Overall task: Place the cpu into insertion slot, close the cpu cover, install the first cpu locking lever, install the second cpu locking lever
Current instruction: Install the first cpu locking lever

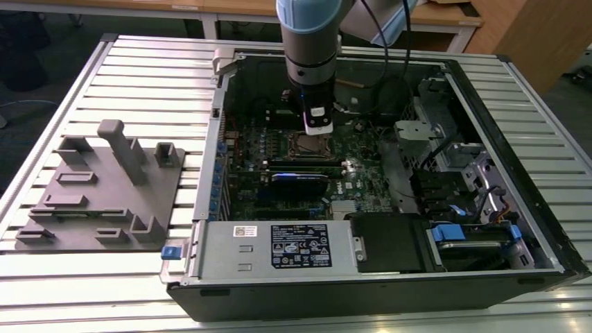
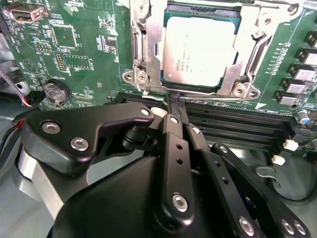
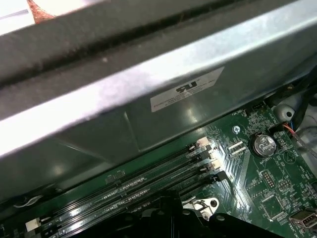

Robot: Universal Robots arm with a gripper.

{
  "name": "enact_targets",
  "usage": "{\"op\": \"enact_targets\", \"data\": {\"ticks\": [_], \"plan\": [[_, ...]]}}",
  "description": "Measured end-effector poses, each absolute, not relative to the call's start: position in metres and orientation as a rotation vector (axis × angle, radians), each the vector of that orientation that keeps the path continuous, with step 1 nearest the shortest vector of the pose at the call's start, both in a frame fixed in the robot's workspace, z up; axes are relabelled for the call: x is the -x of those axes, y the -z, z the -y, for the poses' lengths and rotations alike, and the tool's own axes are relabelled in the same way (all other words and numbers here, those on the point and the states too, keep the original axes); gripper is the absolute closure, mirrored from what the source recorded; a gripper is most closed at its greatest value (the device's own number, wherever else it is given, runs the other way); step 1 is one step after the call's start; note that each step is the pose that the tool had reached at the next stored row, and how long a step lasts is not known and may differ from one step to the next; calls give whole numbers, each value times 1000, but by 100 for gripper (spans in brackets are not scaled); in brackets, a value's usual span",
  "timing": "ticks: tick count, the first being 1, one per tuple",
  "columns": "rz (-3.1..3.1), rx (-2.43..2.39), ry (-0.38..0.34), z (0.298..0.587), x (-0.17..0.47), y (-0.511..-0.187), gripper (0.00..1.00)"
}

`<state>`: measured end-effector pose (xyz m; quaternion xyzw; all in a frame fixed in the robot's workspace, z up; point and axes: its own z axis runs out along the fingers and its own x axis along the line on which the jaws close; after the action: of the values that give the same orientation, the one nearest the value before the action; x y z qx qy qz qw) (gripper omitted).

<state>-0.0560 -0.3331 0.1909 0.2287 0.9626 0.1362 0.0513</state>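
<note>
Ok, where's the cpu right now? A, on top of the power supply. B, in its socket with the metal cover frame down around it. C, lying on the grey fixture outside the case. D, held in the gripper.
B: in the second wrist view the cpu lies flat inside the metal frame of the cpu cover, with the gripper beside the frame's edge.

The robot arm stands vertical, wrist pointing straight down, with its black gripper at the low end. In the second wrist view, its two slim fingers are drawn together, tips meeting.
</note>
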Motion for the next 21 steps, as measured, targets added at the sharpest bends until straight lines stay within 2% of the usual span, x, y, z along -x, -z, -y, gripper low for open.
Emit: {"op": "enact_targets", "data": {"ticks": [21], "plan": [[-2926,-705,-412,329,56,-197,89]]}}
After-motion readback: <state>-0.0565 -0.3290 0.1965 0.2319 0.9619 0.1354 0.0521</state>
